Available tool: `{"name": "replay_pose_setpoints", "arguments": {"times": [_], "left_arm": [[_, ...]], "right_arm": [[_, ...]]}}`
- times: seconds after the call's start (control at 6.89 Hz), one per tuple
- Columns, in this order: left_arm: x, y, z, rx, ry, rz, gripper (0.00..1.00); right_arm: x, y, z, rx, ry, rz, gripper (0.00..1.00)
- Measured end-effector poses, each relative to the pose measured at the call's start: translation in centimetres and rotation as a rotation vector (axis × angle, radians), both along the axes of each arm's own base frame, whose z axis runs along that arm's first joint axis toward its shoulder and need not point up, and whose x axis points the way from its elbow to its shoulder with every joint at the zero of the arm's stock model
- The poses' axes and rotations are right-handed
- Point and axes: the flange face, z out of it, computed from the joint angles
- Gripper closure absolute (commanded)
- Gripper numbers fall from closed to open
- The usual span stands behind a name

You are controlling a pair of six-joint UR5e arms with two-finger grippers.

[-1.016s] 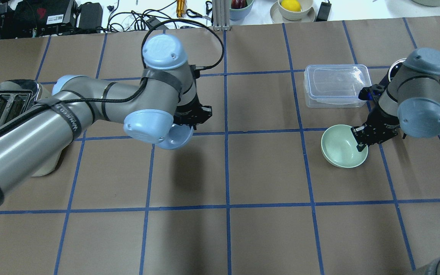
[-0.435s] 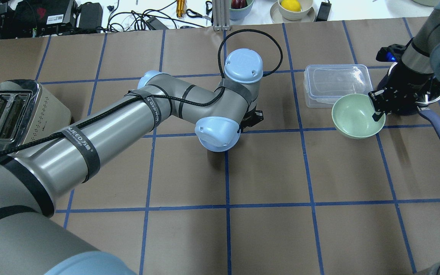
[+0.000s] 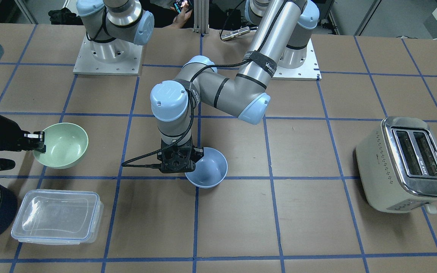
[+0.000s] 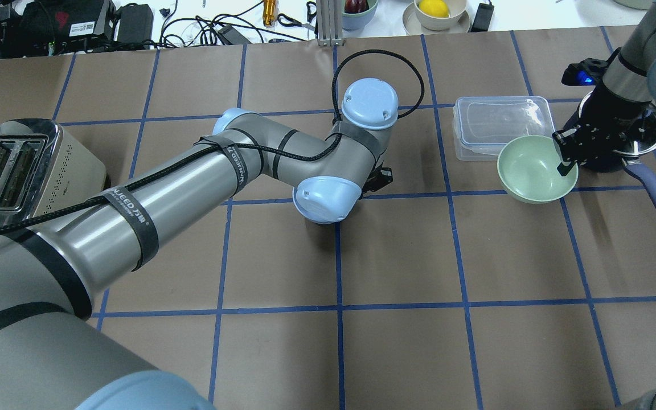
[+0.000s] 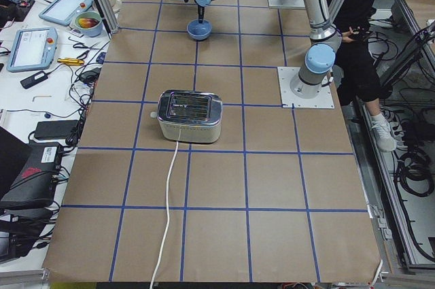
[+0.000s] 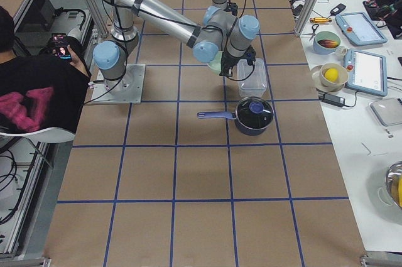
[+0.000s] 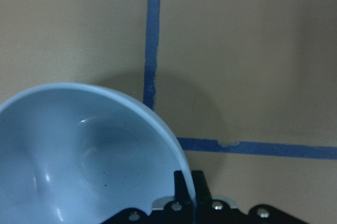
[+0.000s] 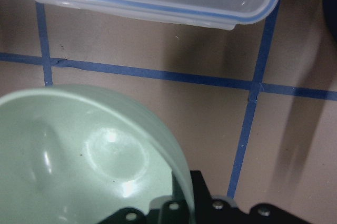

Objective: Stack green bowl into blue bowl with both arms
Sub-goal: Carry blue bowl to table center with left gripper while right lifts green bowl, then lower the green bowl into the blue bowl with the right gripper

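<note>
The jaws of your left gripper (image 3: 194, 157) are opening around the rim of the blue bowl (image 3: 211, 167) near the centre of the table (image 3: 279, 227). Seen from overhead, your right gripper (image 4: 562, 159) pinches the rim of the green bowl (image 4: 533, 171), at 3 o'clock from the blue one, with a clear container (image 4: 501, 125) just beside it at 11 o'clock.

The green bowl (image 3: 66, 146) and blue bowl (image 3: 211, 167) are mouth-up, well apart

green bowl (image 4: 533, 171) pale mint, blue bowl (image 3: 211, 167) pale periwinkle. table (image 4: 396, 256) brown, blue tape grid. toaster (image 3: 385, 178) cream with chrome top. saucepan (image 6: 254, 116) dark navy. container (image 3: 57, 216) clear, blue rim.
</note>
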Motion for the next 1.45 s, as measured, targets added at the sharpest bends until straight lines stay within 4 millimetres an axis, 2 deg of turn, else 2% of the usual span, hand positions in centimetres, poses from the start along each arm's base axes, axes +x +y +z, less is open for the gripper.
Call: {"name": "replay_pose_setpoints", "arguments": {"times": [0.15,0.29,0.44,0.58,0.73,0.87,1.02,1.16,1.31,1.45], "left_arm": [[0.0,0.1,1.7,-0.009,0.027,-0.002,0.0],[1.1,-0.2,3.6,-0.011,0.037,-0.021,0.0],[3.9,-1.1,6.1,0.001,0.034,-0.055,0.0],[8.4,-2.3,9.1,0.014,0.031,-0.084,0.0],[13.8,-3.3,12.3,0.023,0.026,-0.115,0.0],[18.6,-3.4,15.6,0.033,0.021,-0.147,0.0],[22.4,-2.5,18.8,0.037,0.016,-0.181,0.0],[25.7,-1.7,21.5,0.029,0.012,-0.204,0.0],[28.3,-0.9,23.6,0.01,0.012,-0.205,0.0],[29.0,0.0,24.9,-0.004,0.009,-0.209,0.0]], "right_arm": [[0.3,-0.1,0.3,-0.007,-0.017,-0.005,1.0],[1.1,-0.1,0.8,-0.015,-0.044,-0.011,1.0],[2.4,-0.1,1.3,-0.026,-0.071,-0.012,1.0],[4.7,-0.2,1.7,-0.035,-0.1,-0.021,1.0],[8.2,-0.2,1.9,-0.033,-0.12,-0.044,1.0],[13.1,-0.1,2.0,-0.024,-0.135,-0.071,1.0],[18.5,0.1,1.7,-0.019,-0.145,-0.101,1.0],[23.5,0.1,0.8,-0.027,-0.153,-0.143,1.0],[27.4,0.0,-0.7,-0.03,-0.153,-0.175,1.0],[30.6,0.2,-2.1,-0.033,-0.152,-0.177,1.0]]}}
